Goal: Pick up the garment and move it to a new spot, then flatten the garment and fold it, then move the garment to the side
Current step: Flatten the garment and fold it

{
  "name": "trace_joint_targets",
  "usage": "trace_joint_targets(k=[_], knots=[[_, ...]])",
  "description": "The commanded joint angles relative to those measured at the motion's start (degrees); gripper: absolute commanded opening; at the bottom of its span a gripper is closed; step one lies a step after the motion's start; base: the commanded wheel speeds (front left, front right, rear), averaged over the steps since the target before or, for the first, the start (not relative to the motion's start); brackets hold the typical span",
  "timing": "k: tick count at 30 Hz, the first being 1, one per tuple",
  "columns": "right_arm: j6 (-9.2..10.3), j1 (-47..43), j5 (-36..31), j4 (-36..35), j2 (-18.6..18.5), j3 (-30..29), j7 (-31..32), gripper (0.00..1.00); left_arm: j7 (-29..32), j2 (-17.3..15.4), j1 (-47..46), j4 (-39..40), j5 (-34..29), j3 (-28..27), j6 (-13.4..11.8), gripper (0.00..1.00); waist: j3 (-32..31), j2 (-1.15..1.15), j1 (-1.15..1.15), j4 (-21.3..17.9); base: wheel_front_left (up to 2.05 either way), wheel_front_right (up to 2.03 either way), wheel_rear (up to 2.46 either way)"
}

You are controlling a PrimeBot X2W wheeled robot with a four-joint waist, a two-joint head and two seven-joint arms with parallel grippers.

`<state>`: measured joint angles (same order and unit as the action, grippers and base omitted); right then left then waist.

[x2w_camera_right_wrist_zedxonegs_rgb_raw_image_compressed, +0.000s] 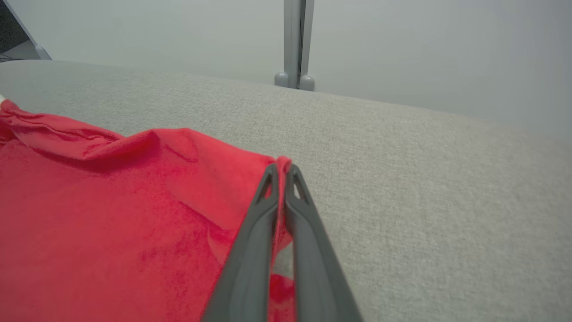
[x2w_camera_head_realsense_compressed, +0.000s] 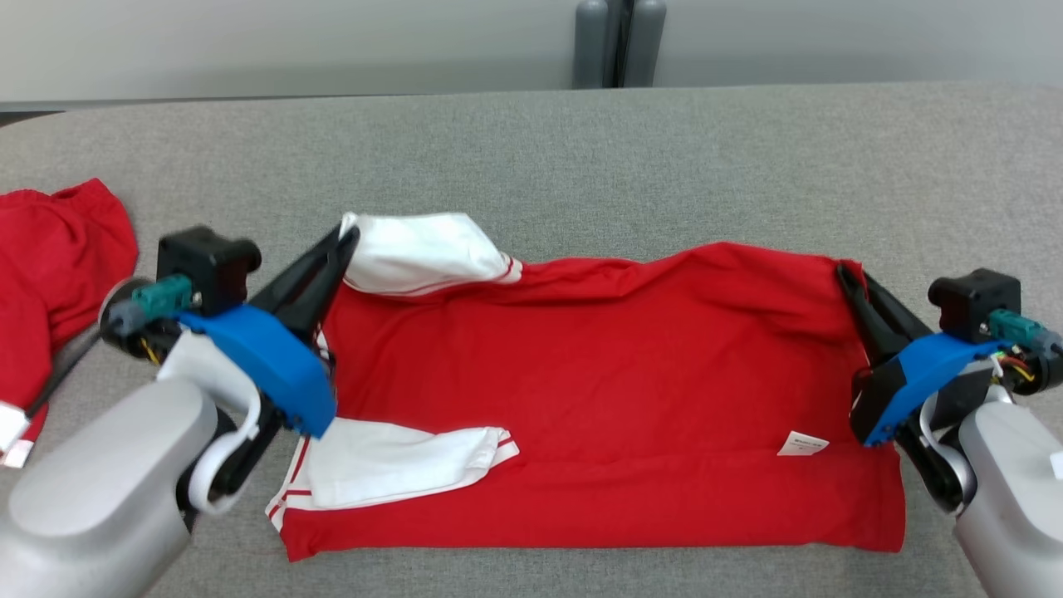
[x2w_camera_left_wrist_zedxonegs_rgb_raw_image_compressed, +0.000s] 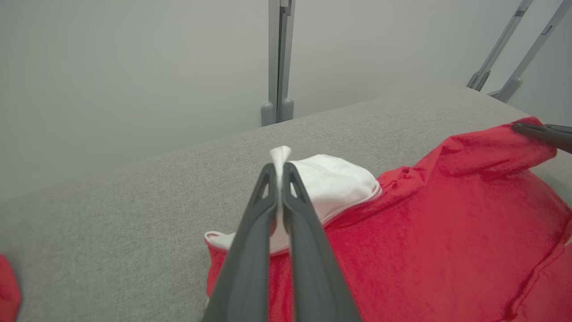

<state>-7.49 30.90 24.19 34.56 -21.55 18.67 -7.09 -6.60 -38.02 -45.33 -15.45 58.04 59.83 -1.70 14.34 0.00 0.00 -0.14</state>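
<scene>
Left gripper (x2w_camera_head_realsense_compressed: pixel 347 241) and right gripper (x2w_camera_head_realsense_compressed: pixel 844 271) are each clamped on a far corner of the garment (x2w_camera_head_realsense_compressed: pixel 598 374), which lies spread and apparently part-folded on the grey counter (x2w_camera_head_realsense_compressed: pixel 581 149), so folding is in hand and the move aside is outstanding.

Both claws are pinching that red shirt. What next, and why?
Probably draw both claws toward the robot, folding the far edge over the near one: the left claw pinches the white sleeve, the right claw the far corner of the shirt, whose rest lies flat.
</scene>
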Motion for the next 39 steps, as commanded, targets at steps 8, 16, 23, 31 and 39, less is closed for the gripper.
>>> trace_joint_targets(k=[8,16,23,31,39], knots=[[-0.01,-5.69,1.4,-0.02,-0.66,-0.59,-2.49,0.0,-2.39,-3.45,9.25,5.74,2.37,-0.11,-5.24,0.0,-2.89,0.0,0.0,0.08,0.0,0.0,0.0],[-0.01,-9.73,2.58,-0.27,-0.02,-1.97,-4.42,0.0,-3.96,-4.83,14.69,9.08,4.15,-0.04,-7.71,0.0,-4.52,0.0,0.0,1.2,0.0,0.0,0.0],[-0.01,-12.1,3.33,-1.04,0.33,-2.3,-5.35,0.0,-4.54,-4.92,17.18,8.89,5.05,0.45,-8.35,0.0,-5.12,0.0,0.0,1.44,0.0,0.0,0.0],[-0.01,-14.54,4.7,-1.79,0.86,-3.21,-5.89,0.0,-5.16,-4.0,19.39,7.42,5.69,1.02,-8.44,0.0,-5.85,0.0,0.0,1.47,0.0,0.0,0.0],[-0.01,-18.03,5.57,-4.5,1.56,-5.44,-6.63,1.0,-6.58,-2.54,20.51,5.33,5.23,0.44,-9.76,1.0,-6.57,0.0,0.0,1.69,0.0,0.0,0.0]])
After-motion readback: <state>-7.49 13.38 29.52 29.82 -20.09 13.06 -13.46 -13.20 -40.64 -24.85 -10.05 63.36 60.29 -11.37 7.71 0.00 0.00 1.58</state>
